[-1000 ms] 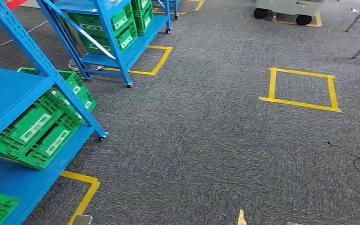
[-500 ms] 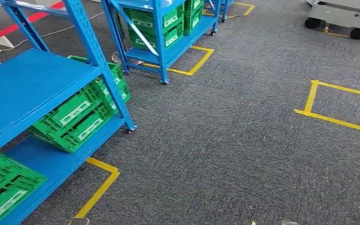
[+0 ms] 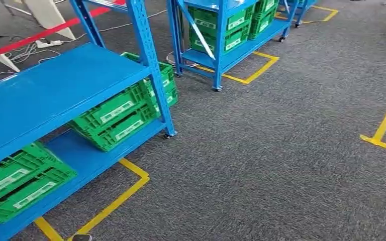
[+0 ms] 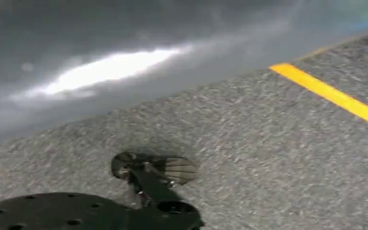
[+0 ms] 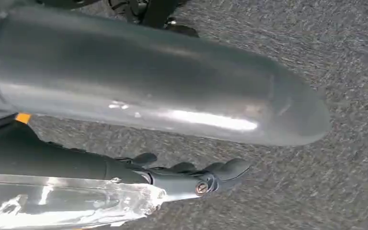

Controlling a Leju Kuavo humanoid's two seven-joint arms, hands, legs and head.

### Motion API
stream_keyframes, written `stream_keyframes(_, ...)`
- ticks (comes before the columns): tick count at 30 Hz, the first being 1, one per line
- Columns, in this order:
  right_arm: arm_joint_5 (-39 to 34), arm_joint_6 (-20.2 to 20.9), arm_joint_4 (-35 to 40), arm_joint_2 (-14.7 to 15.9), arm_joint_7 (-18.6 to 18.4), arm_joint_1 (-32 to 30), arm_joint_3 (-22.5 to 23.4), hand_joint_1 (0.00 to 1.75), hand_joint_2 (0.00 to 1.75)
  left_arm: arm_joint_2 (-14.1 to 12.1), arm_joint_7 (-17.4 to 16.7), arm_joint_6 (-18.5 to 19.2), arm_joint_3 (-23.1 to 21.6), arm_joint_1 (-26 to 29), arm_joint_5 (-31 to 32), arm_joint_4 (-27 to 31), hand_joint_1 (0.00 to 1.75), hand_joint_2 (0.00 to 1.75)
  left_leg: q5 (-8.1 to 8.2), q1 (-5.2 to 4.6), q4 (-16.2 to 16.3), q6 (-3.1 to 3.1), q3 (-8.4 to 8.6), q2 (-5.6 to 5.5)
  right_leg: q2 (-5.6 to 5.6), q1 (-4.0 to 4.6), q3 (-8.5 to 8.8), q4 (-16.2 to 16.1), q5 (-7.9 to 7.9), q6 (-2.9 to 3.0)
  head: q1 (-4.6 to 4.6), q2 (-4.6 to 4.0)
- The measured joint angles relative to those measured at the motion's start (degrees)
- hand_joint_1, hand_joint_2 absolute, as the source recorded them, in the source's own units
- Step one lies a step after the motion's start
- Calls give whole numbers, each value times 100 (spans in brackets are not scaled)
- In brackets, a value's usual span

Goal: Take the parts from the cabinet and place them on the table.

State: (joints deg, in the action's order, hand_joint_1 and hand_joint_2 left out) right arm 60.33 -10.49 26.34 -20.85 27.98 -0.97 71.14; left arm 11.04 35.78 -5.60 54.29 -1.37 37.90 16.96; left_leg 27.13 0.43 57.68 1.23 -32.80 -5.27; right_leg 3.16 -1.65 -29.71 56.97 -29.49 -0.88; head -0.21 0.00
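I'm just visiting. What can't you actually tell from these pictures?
- Crate contents: in the head view the green crates sit under the blue shelf, which covers their tops, so no parts can be seen.
- Right hand: the right wrist view shows it edge-on behind a shiny wrapped object; whether it grips it is unclear.
- Left wrist view: the upper half is a grey blur; only carpet, yellow tape and my dark left hand read.

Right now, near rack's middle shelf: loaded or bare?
Bare: the middle shelf shows plain blue in the head view; green crates sit below it.
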Motion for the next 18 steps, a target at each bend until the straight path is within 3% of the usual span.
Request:
stream_keyframes(1, 0, -2, 0, -2, 4, -3, 0, 0, 0, 0, -2, 0, 0, -8, 0, 0, 0, 0, 150, -16, 226, 16, -110, 308, -77, 18, 4, -6, -9, 42, -53, 0)
stream_keyframes(2, 0, 0, -2, -4, 4, -17, -2, 0, 0, -4, -2, 2, 2, -30, 0, 0, 0, 0, 380, -12, 657, 29, -319, 433, -194, 41, 2, -5, -21, 67, -62, 0)
stream_keyframes(4, 0, 0, -13, -4, 4, -30, 0, 0, 0, -7, -2, 4, 2, -42, 2, 0, 0, 0, 758, -6, 1575, 38, -762, 475, -420, 72, 0, -4, -41, 98, -55, 0)
stream_keyframes(5, 0, 0, -15, -4, 4, -23, -2, 0, 0, -7, -2, 4, 2, -29, 2, 0, 0, 0, 773, -5, 1763, 40, -846, 477, -509, 83, 3, -3, -47, 106, -59, 0)
stream_keyframes(6, 0, 0, -17, -4, 4, -15, -2, 0, 0, -9, -2, 4, 4, -6, 2, 0, 0, 0, 638, -6, 1671, 30, -781, 481, -592, 95, 15, -3, -56, 110, -57, 0)
stream_keyframes(8, -7, 24, -20, -7, -26, -9, -9, 0, 0, -15, -2, 4, 9, 1, 52, 0, 0, 0, 145, -21, 823, -36, -316, 548, -740, 117, 67, -3, -84, 108, -57, 0)
stream_keyframes(9, -20, 33, -20, -7, -67, -9, -13, 0, 0, -17, -2, 11, 11, -5, 89, 0, 0, 0, -59, -57, 336, -102, -41, 735, -799, 127, 97, -4, -101, 100, -59, 0)
stream_keyframes(10, -31, 46, -20, -15, -107, -8, -18, 0, 0, -31, -6, 17, 15, -17, 127, 11, 0, 0, 5, -137, 95, -164, 100, 1112, -853, 146, 108, -2, -122, 82, -46, 0)
stream_keyframes(11, -44, 63, -17, -17, -107, -16, -22, 0, 0, -31, -13, 20, 17, -47, 162, 11, 0, 0, 45, -162, -39, -181, 129, 1111, -913, 176, 96, 20, -149, 46, -75, 0)
stream_keyframes(14, -107, 138, -15, -17, -114, -9, -33, 0, 0, -39, -50, 26, 41, -27, 243, 13, 0, 0, 26, -164, -47, -217, 73, 895, -1154, 182, 146, -7, -167, -18, -62, 0)
stream_keyframes(15, -127, 160, -2, -17, -114, -9, -37, 0, 0, -35, -63, 26, 55, -17, 267, 13, 0, 0, -15, -93, -112, -242, 125, 829, -1018, 151, 90, 36, -233, -66, -64, 0)
stream_keyframes(16, -155, 181, 13, -17, -111, -11, -37, 0, 0, -35, -77, 37, 66, -18, 297, 15, 0, 0, -22, -82, -112, -263, 123, 773, -622, 142, 36, 226, -356, -86, -20, 0)
stream_keyframes(17, -177, 208, 20, -17, -114, -19, -37, 0, 0, -33, -94, 44, 70, -36, 328, 17, 0, 0, -29, -74, -111, -278, 112, 690, -433, 134, -136, 602, -559, -96, -14, 0)
stream_keyframes(18, -206, 221, 31, -15, -133, -39, -37, 0, 0, -24, -98, 59, 74, -53, 359, 17, 0, 0, -32, -71, -111, -285, 108, 596, -354, 124, -398, 1138, -797, -115, 6, 0)
